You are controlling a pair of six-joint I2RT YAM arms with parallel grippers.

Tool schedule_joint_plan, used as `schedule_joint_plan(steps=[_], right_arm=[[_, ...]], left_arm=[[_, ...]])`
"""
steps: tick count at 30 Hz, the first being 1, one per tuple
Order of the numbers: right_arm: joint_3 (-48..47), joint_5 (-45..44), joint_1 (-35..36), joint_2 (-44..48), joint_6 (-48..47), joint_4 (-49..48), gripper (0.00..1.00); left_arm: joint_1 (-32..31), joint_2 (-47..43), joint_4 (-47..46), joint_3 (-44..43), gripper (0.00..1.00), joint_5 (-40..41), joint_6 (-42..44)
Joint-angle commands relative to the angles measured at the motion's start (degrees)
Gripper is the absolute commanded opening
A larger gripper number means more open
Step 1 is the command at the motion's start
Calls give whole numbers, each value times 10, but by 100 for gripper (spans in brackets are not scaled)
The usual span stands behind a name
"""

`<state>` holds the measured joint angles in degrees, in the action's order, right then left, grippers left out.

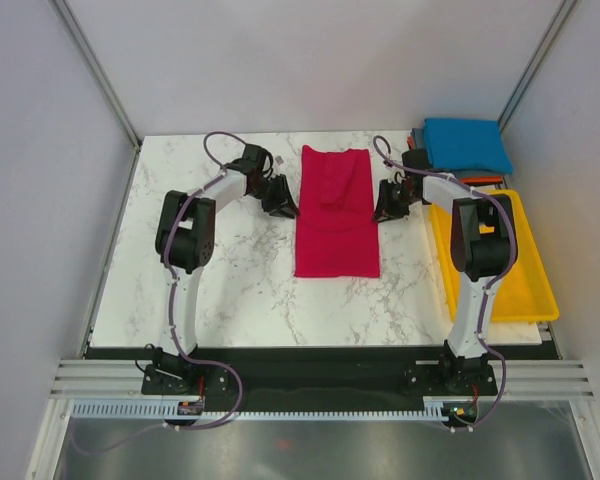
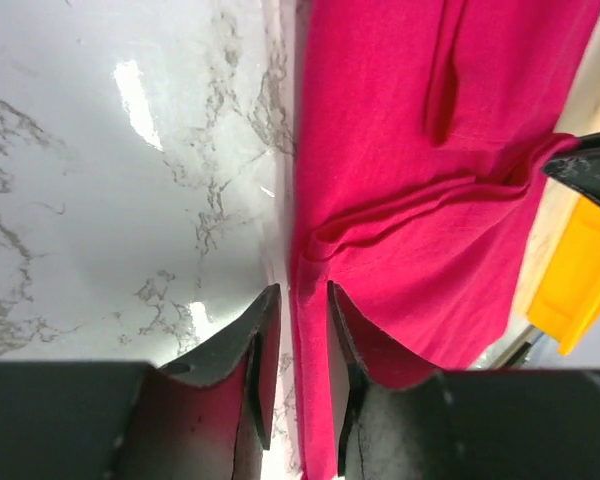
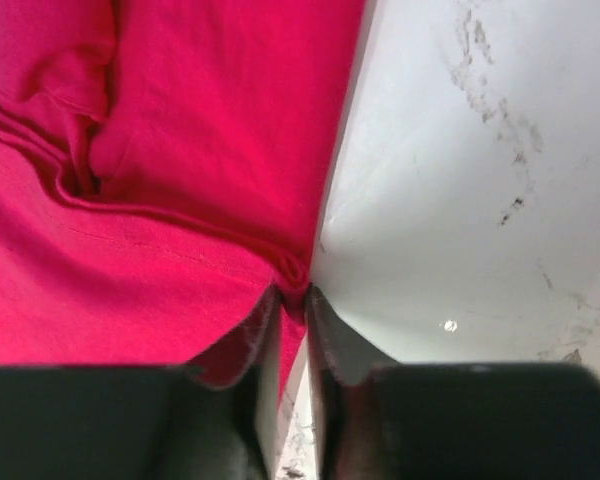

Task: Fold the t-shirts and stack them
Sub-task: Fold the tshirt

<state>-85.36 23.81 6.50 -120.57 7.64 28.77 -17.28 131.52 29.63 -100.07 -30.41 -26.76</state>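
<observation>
At the left long edge of the crimson t-shirt (image 1: 336, 215), your left gripper (image 2: 302, 290) sat low on the marble table (image 1: 210, 290). Its jaws were nearly together with the cloth edge running between them. Cloth puckered toward the pinch, but I logged it as opening at the shirt.

- Shirt: lay in the middle of the table as a long narrow strip, sides already turned in. A raised crease ran across it between the two pinch points.
- Judgement: you gripped at matching points on opposite edges so that the strip would lift evenly and fold across its length without skewing.

Your right gripper (image 3: 292, 292) mirrored this at the right long edge. Its fingers were slightly open and opening around the cloth edge, which bunched into the pinch.

- Far right: the blue folded tee (image 1: 467, 145) rested at the back corner, well apart from the crimson shirt. What lay under it was too hidden to name.
- The yellow tray (image 1: 525, 290) stood along the right side, just beside the right arm.
- Judgement: the cross fold was the step in hand; stacking was not yet done.
</observation>
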Motion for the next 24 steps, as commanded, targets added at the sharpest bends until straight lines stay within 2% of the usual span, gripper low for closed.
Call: schedule_joint_plan(steps=[1, 5, 8, 12, 15, 20, 24], right_arm=[[5, 9, -7, 41, 23, -14, 27], [26, 19, -6, 99, 72, -7, 41], [70, -13, 2, 157, 98, 4, 45], [118, -32, 30, 208, 116, 32, 36], [162, -32, 61, 245, 131, 31, 19], [237, -24, 101, 281, 137, 2, 20], [313, -71, 102, 283, 122, -14, 20]], left_arm=[[6, -46, -24, -1, 33, -76, -21], [6, -98, -27, 28, 38, -89, -12], [-1, -157, -29, 86, 38, -72, 2], [-39, -216, -36, 169, 37, -77, 9], [-80, -256, -53, 229, 36, -55, 8], [-121, -272, -137, 331, 34, -36, -32], [-125, -263, -170, 409, 32, -23, -48]])
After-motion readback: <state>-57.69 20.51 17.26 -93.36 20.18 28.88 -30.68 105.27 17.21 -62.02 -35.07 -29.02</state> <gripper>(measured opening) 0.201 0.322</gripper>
